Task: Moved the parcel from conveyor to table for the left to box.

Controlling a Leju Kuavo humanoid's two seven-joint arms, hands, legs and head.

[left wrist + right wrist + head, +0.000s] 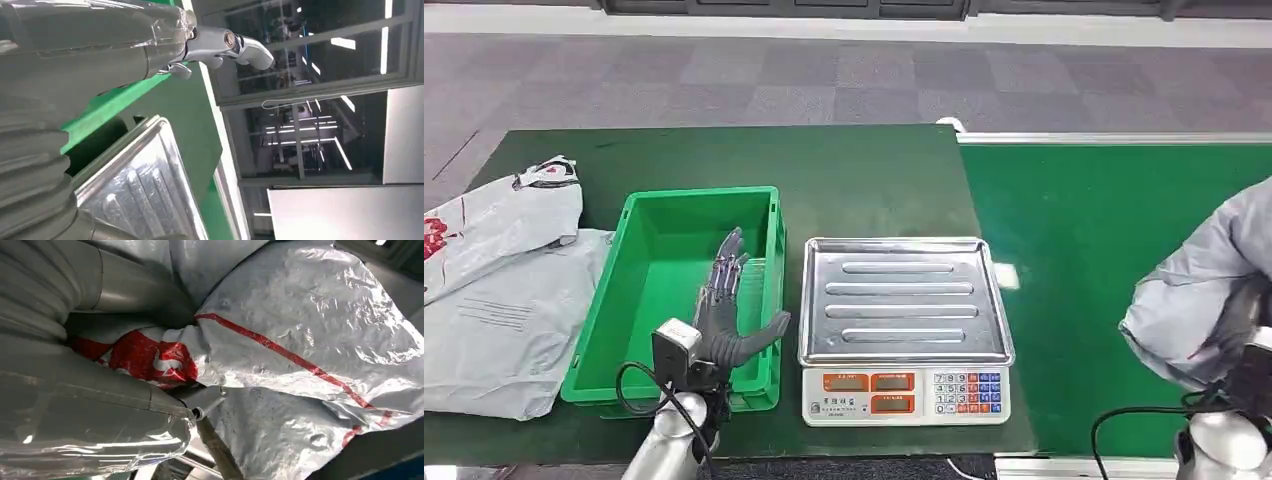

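Grey plastic parcel [1199, 290], marked with red, sits gripped in the right hand [1239, 330] above the green conveyor [1084, 250], near its front right edge. Over the green box [639, 300] the left hand [724, 310] hovers, fingers spread, holding nothing, beside the scale [904, 300].

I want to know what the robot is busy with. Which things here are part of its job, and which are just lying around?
Part of the job:
- grey parcel, held by the right hand over the conveyor
- table
- green box, with the left hand open above it

Just lying around:
- scale
- two grey bags beside the box
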